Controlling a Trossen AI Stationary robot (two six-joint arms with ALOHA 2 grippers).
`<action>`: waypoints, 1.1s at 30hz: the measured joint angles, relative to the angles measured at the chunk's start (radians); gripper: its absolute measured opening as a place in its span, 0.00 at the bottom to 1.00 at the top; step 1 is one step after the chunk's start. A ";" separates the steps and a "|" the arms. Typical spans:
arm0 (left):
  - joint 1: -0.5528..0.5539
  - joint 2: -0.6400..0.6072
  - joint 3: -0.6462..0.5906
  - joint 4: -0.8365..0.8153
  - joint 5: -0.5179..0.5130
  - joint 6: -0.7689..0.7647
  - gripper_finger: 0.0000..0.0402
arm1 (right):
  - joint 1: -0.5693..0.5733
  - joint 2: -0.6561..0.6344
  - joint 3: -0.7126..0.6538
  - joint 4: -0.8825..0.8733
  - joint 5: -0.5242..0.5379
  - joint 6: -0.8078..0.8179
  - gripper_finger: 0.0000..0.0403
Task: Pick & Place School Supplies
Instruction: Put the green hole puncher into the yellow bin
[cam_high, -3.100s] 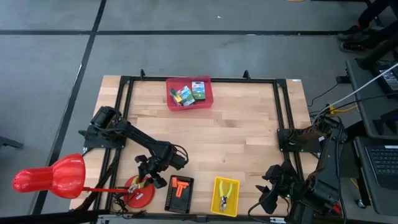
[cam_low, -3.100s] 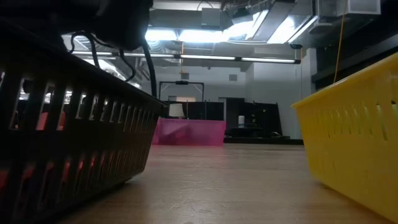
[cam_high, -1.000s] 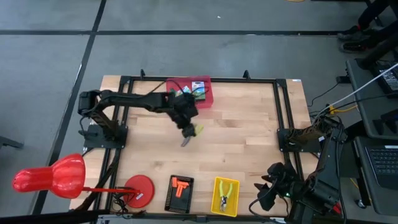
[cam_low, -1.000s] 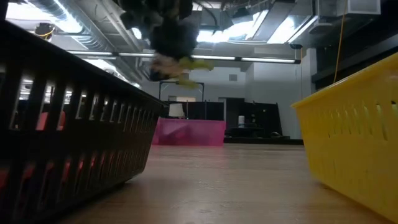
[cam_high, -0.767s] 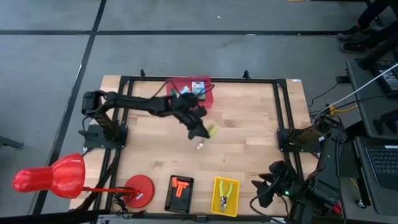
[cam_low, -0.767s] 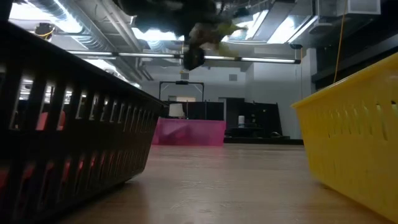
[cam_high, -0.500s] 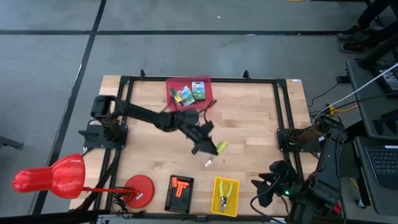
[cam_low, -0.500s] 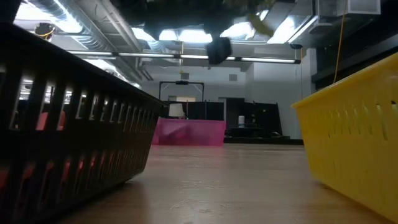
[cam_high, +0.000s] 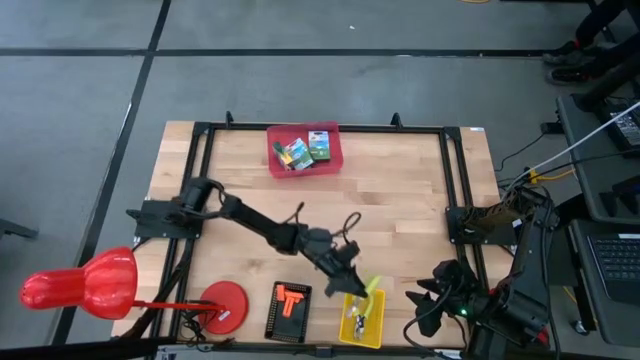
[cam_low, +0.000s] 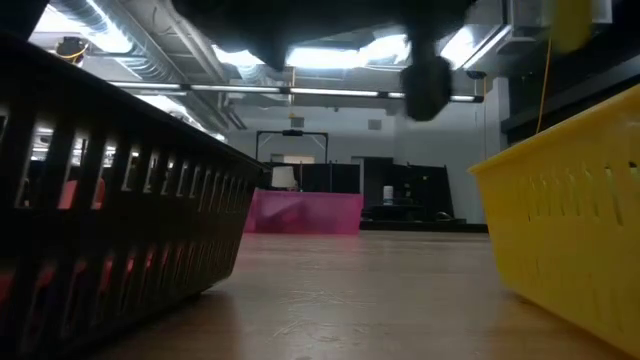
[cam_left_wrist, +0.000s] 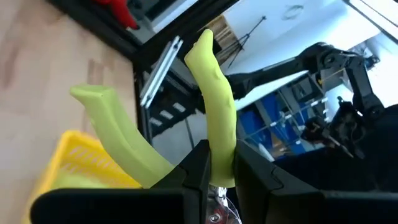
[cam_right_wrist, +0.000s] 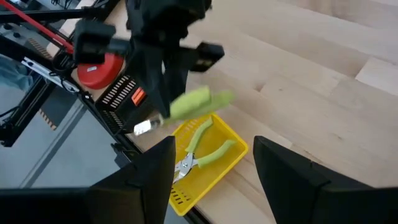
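Two green-and-yellow crayon boxes (cam_high: 320, 145) (cam_high: 296, 153) lie in the pink bin (cam_high: 332, 160) at the far edge; the smaller block cannot be made out. My left gripper (cam_high: 353, 284) hangs above the yellow basket (cam_high: 375, 330) near the front edge, shut on a pair of yellow-green-handled pliers (cam_high: 370, 289). The right wrist view shows those pliers (cam_right_wrist: 198, 102) in the air over the basket (cam_right_wrist: 233, 149). My right gripper (cam_right_wrist: 214, 180) waits open at the table's near right corner. My left gripper pinches one yellow-green handle (cam_left_wrist: 219, 140) of the pliers between its two fingers (cam_left_wrist: 198, 169), which lie across it. The other handle (cam_left_wrist: 118, 134) spreads free to one side. The pliers are lifted clear, their metal head (cam_right_wrist: 143, 127) over the yellow basket.
A second pair of pliers (cam_right_wrist: 208, 152) lies inside the yellow basket. A black basket (cam_high: 288, 311) with orange parts and a red disc (cam_high: 224, 305) sit to its left on the near edge. A black frame borders the wooden table (cam_high: 400, 210).
My left arm has swept from beside the pink bin toward the near edge and rightward, carrying the pliers in the air the whole way. It now reaches over the yellow basket. The right arm has kept still.
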 joint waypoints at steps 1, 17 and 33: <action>-0.010 0.017 0.026 -0.005 -0.017 -0.002 0.12 | 0.001 0.000 0.000 0.000 0.000 -0.009 0.54; -0.124 0.082 0.152 -0.231 -0.199 -0.073 0.12 | 0.013 0.000 0.000 0.000 0.000 -0.070 0.54; -0.141 0.081 0.152 -0.317 -0.239 -0.145 0.34 | 0.032 0.000 0.000 0.000 0.017 -0.108 0.54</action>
